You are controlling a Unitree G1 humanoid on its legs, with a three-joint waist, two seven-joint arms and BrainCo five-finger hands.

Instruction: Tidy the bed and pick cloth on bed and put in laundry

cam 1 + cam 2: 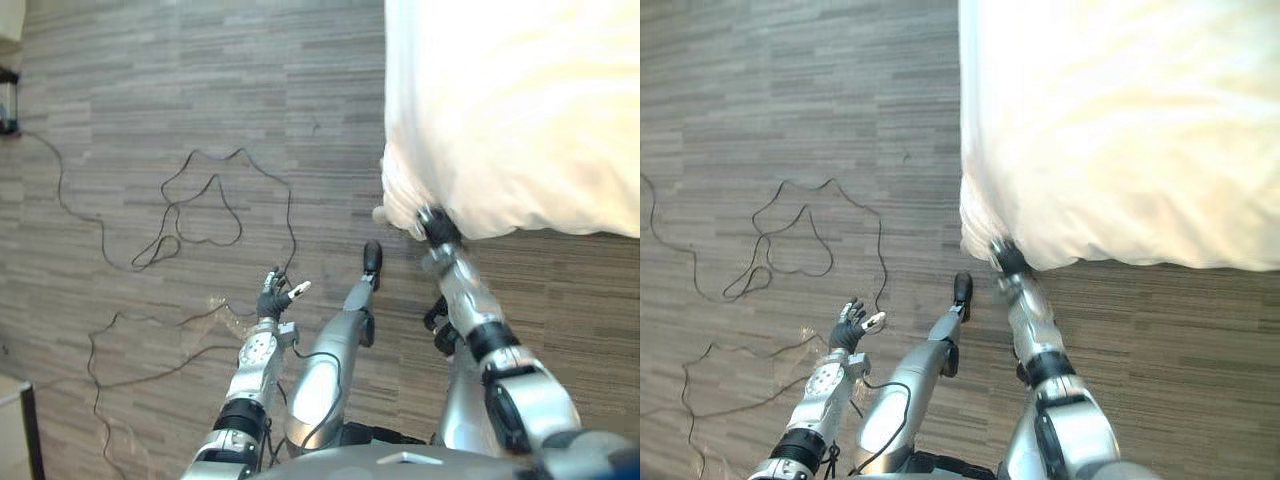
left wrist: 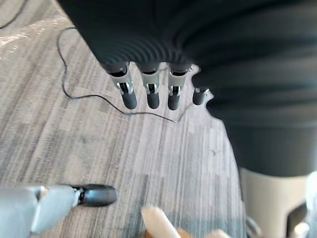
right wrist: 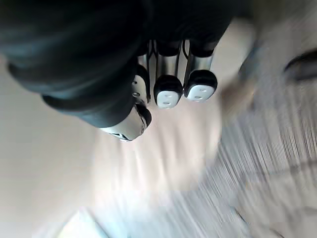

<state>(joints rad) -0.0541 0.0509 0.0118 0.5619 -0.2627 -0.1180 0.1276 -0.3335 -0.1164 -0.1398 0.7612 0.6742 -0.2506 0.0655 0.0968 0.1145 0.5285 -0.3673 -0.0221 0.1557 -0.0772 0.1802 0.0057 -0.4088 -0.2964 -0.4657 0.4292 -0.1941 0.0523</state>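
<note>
Here, at the bulging corner of the white bedding (image 1: 510,110): right hand (image 1: 437,226), up against the cloth, closed on it. Bedding spread ahead of and beyond that hand, grey plank floor (image 1: 150,100) beside it. Well apart, low over the same floor: left hand (image 1: 272,298), loosely spread, fingers (image 2: 151,96) straight, holding nothing, touching nothing.

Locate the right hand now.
Eye views: the right hand is on the robot's right, at the near left corner of the white bedding. The left hand hangs lower left over the floor.
</note>
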